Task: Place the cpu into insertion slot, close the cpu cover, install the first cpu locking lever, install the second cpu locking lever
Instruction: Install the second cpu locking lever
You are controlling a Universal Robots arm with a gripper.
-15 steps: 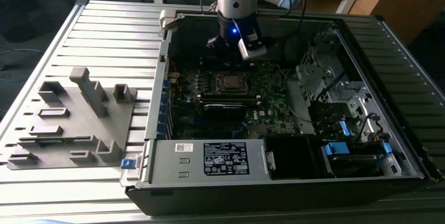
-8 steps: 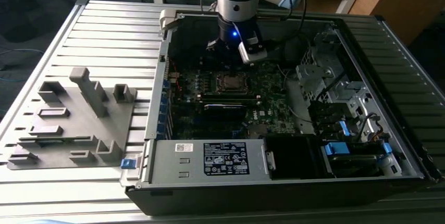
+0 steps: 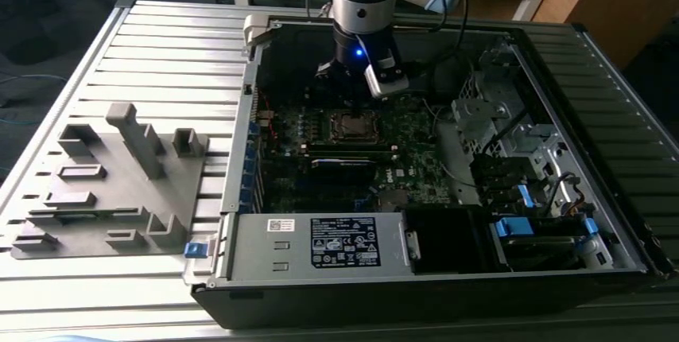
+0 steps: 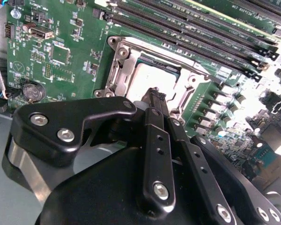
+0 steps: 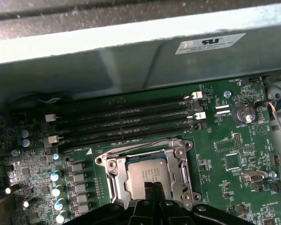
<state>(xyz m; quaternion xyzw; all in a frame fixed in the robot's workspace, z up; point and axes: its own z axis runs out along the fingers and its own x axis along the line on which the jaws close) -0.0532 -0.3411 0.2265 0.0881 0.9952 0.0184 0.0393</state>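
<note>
Arm: you see the arm reaching down from above into the open computer case [image 3: 424, 278] in the exterior view, with a blue light lit on its wrist.
Gripper: the gripper [image 4: 154, 99] hangs just above the socket area; in both wrist views its two black fingers [image 5: 152, 190] lie pressed together with no gap and nothing between them.
Cpu: the cpu [image 5: 145, 176] lies flat inside the insertion slot [image 3: 351, 125], its silver-grey top facing up; the fingertips sit over its near edge, though you cannot tell whether they touch it.
Cpu cover: the cpu cover [image 5: 145, 146] lies down around the chip, its silver frame edging the cpu on all visible sides.
Locking levers: you cannot tell from these views how they stand.
Board: the green motherboard [image 5: 234, 154] carries four long black memory slots [image 5: 126, 124] beside the socket and a round coin battery [image 5: 246, 112] well apart from it.
Outside the case: a grey parts fixture [image 3: 106, 183] rests on the slatted metal table [image 3: 159, 48], on the exterior view's left.
</note>
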